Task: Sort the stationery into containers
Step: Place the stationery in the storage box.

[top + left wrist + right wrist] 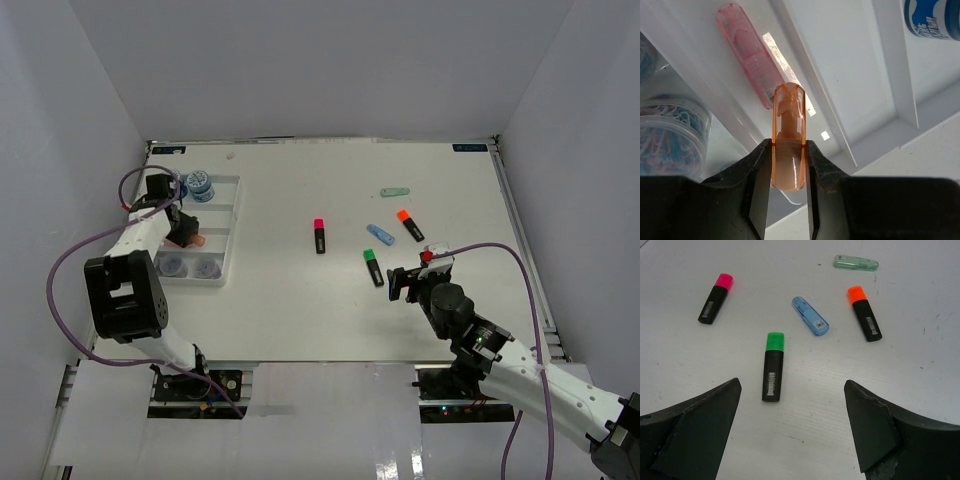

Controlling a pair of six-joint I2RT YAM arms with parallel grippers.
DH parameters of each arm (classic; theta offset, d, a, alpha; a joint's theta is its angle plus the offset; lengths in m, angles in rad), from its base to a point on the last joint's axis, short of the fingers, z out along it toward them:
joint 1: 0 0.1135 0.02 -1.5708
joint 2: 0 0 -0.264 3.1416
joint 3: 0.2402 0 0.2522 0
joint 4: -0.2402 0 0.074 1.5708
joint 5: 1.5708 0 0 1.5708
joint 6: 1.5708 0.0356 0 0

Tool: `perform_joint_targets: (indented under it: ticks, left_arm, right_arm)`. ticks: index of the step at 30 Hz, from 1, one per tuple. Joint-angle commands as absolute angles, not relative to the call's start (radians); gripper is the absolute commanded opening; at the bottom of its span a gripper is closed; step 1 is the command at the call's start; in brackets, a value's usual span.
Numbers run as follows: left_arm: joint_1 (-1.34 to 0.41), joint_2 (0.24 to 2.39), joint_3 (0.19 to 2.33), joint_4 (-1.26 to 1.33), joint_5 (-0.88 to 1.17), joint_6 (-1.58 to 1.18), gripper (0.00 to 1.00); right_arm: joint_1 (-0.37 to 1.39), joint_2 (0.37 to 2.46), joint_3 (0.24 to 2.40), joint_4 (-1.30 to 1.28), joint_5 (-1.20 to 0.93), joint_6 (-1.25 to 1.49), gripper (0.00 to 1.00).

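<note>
Altogether three highlighters (773, 367), four markers (810, 315)

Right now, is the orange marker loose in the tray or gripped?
Gripped. The left gripper pinches the orange marker over the tray, near the pink marker lying in it. Whether it touches the tray: cannot tell.
</note>
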State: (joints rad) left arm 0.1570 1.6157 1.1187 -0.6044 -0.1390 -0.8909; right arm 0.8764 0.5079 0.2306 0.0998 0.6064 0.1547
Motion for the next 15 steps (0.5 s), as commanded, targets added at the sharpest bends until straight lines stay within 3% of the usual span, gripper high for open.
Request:
perform_joint_targets:
  ticks: [1, 7, 9, 15]
  left_arm:
    - [0.173, 1.603, 1.100, -0.565, -0.101, -0.936, 0.38]
    - [0.193, 1.644, 1.126, -0.560, -0.078, -0.953, 0.56]
    - [0.195, 1.649, 1.127, -0.558, -0.069, -0.957, 0.68]
    - [0.198, 1.586, 1.135, -0.557, -0.035, -0.922, 0.81]
  right_arm:
    - [0.873, 0.495, 0.221, 0.144, 0.621, 0.169, 0.90]
    - [0.873, 0.502, 0.222, 0.143, 0.620, 0.167, 0.90]
    - [0.873, 0.502, 0.222, 0.144, 0.620, 0.167, 0.90]
    - [0.873, 0.509, 0.230, 0.144, 0.626, 0.153, 0.90]
